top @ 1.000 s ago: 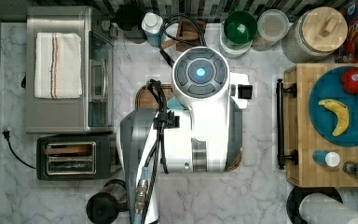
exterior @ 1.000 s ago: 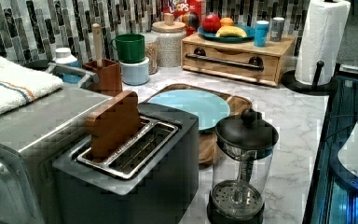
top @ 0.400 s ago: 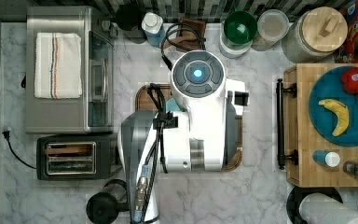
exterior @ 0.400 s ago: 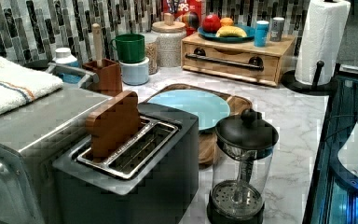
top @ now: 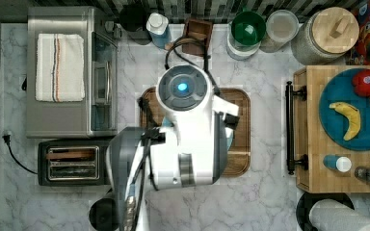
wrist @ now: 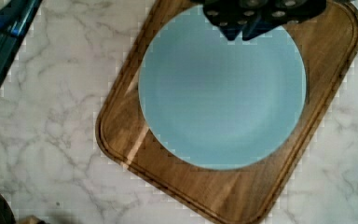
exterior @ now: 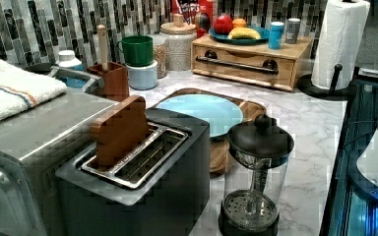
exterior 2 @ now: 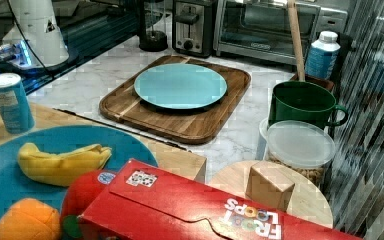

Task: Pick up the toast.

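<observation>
The toast (exterior: 120, 130) is a brown slice standing upright in one slot of the black toaster (exterior: 142, 196). In the top view the toast (top: 72, 154) is a narrow brown strip in the toaster (top: 72, 162) at the top view's lower left. My white arm (top: 188, 139) hangs over the wooden tray (top: 241, 125), to the toaster's right in the top view. In the wrist view the gripper (wrist: 244, 18) is high above the light blue plate (wrist: 221, 93) on the tray (wrist: 242, 186), with nothing under it but the plate. The gripper is well apart from the toast.
A silver toaster oven (top: 101, 72) with a striped cloth (top: 60, 67) stands behind the toaster. A glass coffee press (exterior: 256, 182) stands close beside the toaster. A wooden crate (top: 313, 144) with fruit, a green mug (top: 248, 26), jars and a paper towel roll (exterior: 339, 44) line the counter's edges.
The arm has shifted toward the top view's left and lower edge, nearer the toaster. The toast, plate and tray have not moved.
</observation>
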Tool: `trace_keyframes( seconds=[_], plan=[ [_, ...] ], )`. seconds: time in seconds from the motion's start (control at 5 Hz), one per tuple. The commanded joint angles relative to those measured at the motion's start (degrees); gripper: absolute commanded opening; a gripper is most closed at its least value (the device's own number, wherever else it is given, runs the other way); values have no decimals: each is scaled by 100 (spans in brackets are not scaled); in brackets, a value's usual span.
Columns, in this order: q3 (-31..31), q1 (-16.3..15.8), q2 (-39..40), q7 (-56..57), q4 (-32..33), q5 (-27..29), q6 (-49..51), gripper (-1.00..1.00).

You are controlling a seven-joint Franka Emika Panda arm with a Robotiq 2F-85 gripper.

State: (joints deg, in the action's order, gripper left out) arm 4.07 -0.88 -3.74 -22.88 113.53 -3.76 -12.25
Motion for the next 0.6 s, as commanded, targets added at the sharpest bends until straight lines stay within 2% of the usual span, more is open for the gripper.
trace_keyframes(
  seconds=[0.2, 0.4, 0.6],
  plan=[
    [1010, -654, -473, -1915, -149, 132, -24, -96],
    [1422, -709, -311, -2840, -354, 73, 82, 30],
    [1952, -657, -31, -3721, -636, 13, 247, 100]
  ],
)
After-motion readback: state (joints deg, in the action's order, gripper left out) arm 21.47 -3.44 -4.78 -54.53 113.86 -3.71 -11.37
